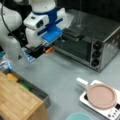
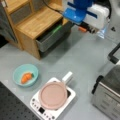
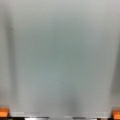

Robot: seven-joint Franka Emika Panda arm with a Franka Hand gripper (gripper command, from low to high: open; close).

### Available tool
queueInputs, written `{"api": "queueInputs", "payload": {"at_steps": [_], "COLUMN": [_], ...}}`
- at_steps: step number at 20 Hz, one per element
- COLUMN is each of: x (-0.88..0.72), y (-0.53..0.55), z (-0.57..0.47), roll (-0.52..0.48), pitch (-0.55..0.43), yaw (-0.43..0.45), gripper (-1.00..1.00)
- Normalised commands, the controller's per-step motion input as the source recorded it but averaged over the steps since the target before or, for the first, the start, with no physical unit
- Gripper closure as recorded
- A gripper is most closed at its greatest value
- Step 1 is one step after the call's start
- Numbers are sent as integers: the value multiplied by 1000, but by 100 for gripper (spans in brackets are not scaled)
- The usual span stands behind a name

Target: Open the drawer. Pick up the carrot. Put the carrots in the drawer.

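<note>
The cabinet (image 2: 41, 23) top is light wood with a visible grain, matt; the drawer (image 2: 51, 37) beneath looks like dull grey metal. The toaster oven (image 1: 100, 41) is brushed silver metal (its knobs, at four o'clock on the front, glossy black plastic). The table (image 1: 65, 75) is smooth matt grey.

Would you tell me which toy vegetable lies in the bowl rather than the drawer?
The orange carrot, in the teal bowl; the yellow one and the green one lie in the open drawer, nearer the gripper.
</note>
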Motion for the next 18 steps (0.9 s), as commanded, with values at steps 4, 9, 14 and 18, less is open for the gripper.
{"api": "queueInputs", "payload": {"at_steps": [4,9,14,18], "x": [-40,-30,-7,-18], "y": [14,-35,-167,-271], "z": [-41,-32,-45,-72], "roll": [58,60,71,71], "pitch": [152,138,86,56], "yaw": [27,-10,-4,39], "gripper": [-100,-100,-100,-100]}}
